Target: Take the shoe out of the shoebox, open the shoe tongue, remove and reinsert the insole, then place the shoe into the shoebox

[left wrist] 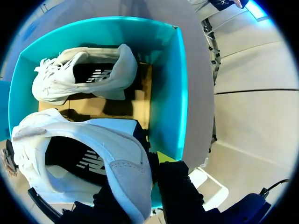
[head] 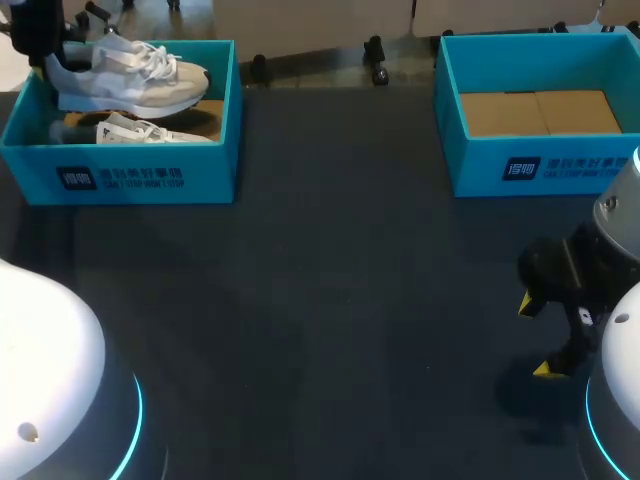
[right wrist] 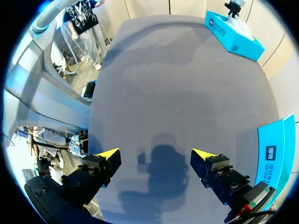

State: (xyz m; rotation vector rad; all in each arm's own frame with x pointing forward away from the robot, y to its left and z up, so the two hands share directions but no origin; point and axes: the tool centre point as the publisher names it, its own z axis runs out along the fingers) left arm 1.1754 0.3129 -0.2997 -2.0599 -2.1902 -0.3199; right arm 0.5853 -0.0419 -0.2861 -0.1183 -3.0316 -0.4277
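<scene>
A white sneaker (head: 130, 75) hangs above the left teal shoebox (head: 140, 175), toe pointing right. My left gripper (head: 48, 60) is shut on its heel at the box's far left corner. In the left wrist view the held sneaker (left wrist: 70, 140) fills the space ahead of my left gripper (left wrist: 149, 163), whose fingers pinch the heel collar. A second white sneaker (head: 140, 131) lies on the cardboard floor of the box, and it shows beyond the held one in the wrist view as the second sneaker (left wrist: 79, 74). My right gripper (head: 537, 336) stands open over bare table near the right front.
A second teal shoebox (head: 520, 165) with only a cardboard floor stands at the back right. In the right wrist view my right gripper (right wrist: 156, 154) faces dark table, with that box's wall (right wrist: 273, 154) beside it. Dark table surface spreads between the two boxes.
</scene>
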